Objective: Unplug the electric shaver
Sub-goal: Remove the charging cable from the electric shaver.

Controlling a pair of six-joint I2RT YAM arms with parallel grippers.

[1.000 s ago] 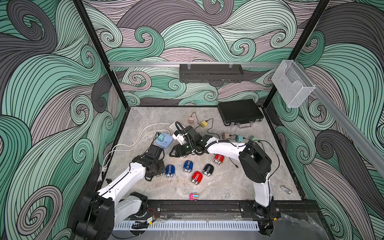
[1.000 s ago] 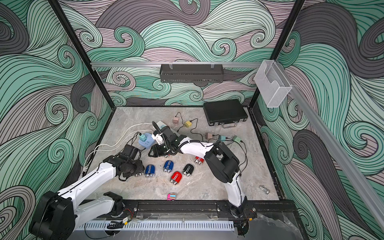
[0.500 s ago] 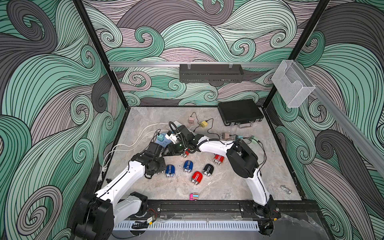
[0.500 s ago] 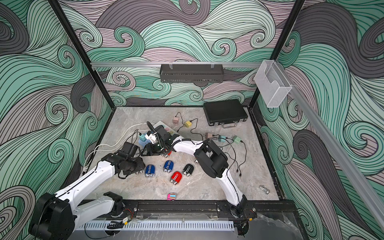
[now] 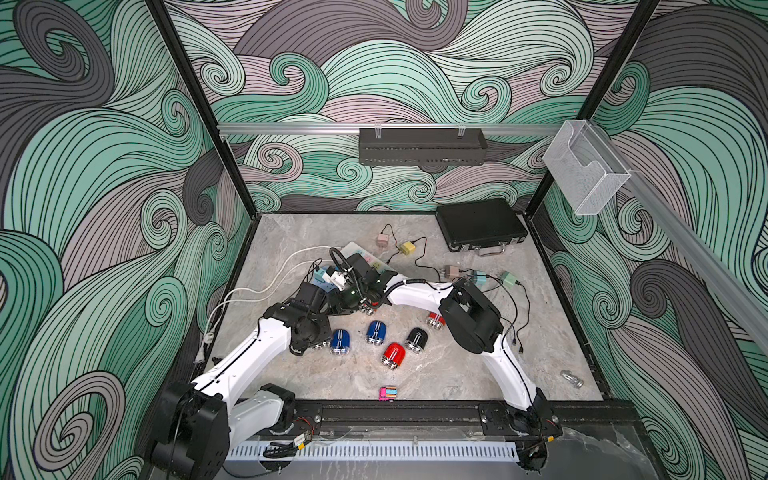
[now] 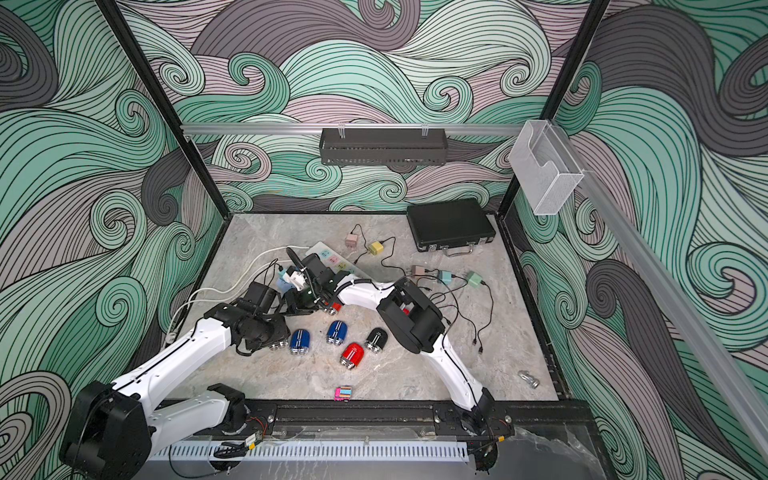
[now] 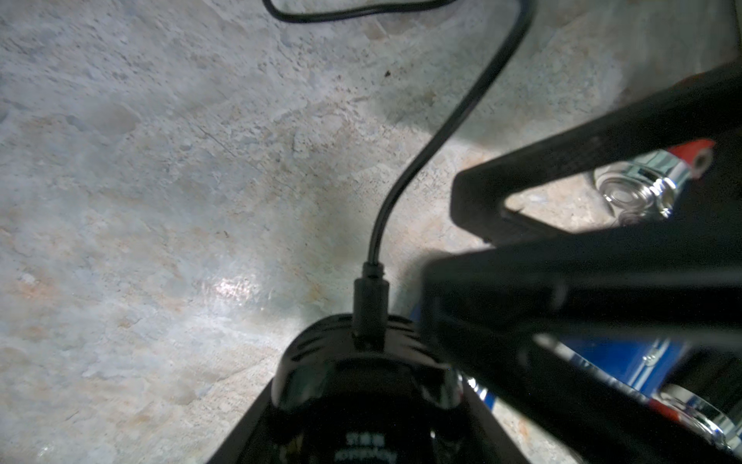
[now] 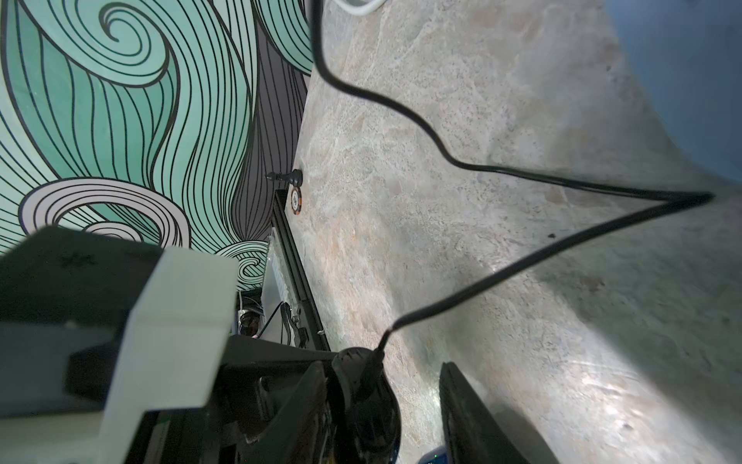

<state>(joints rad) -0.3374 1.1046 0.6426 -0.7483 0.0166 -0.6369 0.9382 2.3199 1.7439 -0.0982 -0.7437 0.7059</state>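
Both top views look steeply down from high over the 6 o'clock edge of the bench (image 5: pixel 449 378) toward 12 o'clock, sharing the whole bench, while both wrist views sit low and close, sharing the black shaver (image 7: pixel 353 373) and its cable (image 7: pixel 426 152) toward 9 o'clock.

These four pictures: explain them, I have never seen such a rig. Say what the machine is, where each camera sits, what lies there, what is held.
It is a robot: a white left arm and right arm, each ending in a black two-fingered gripper. Both top views look down on the whole table; each wrist view comes from a camera on an arm. On the table lie small shavers, such as a blue shaver and a red shaver, a power strip, a yellow charger and a black case. The left gripper clamps a black shaver, plug in; the right gripper stands open just short of that end.
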